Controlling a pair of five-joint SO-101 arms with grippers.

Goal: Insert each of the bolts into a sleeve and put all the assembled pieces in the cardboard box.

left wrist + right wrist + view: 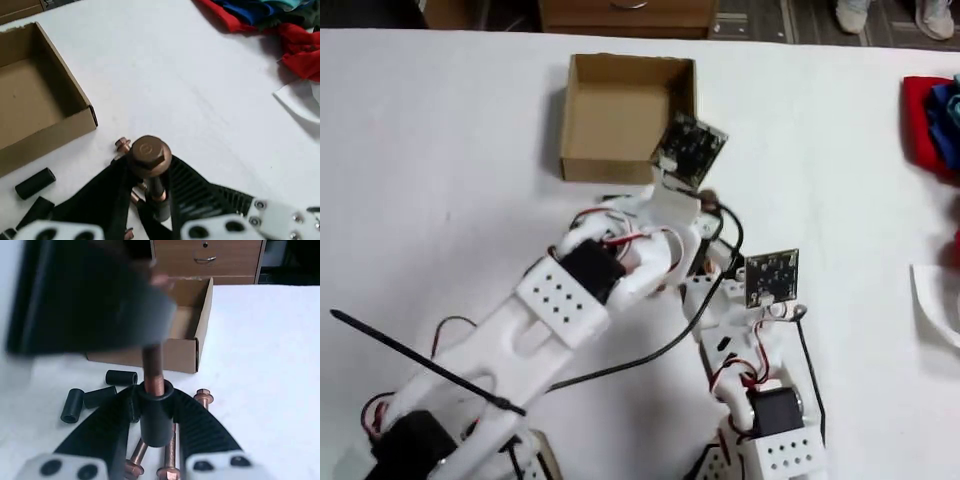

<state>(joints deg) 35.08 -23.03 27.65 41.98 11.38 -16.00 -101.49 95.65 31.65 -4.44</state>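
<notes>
Left hand [148, 176], right hand [156, 411], both clamped

I am seeing one copper bolt [146, 152] with a hexagonal flange head standing upright in the left gripper [150, 185]. Its shaft is pointing down into the open top of a short black sleeve [156, 415], which is also standing upright in the right gripper [157, 415]. Three loose sleeves [121, 377] are lying on their sides beside the front wall of the cardboard box [175, 357], which is sitting open on top, and a few loose bolts [202, 397] are lying near them, just under the held pair.
</notes>
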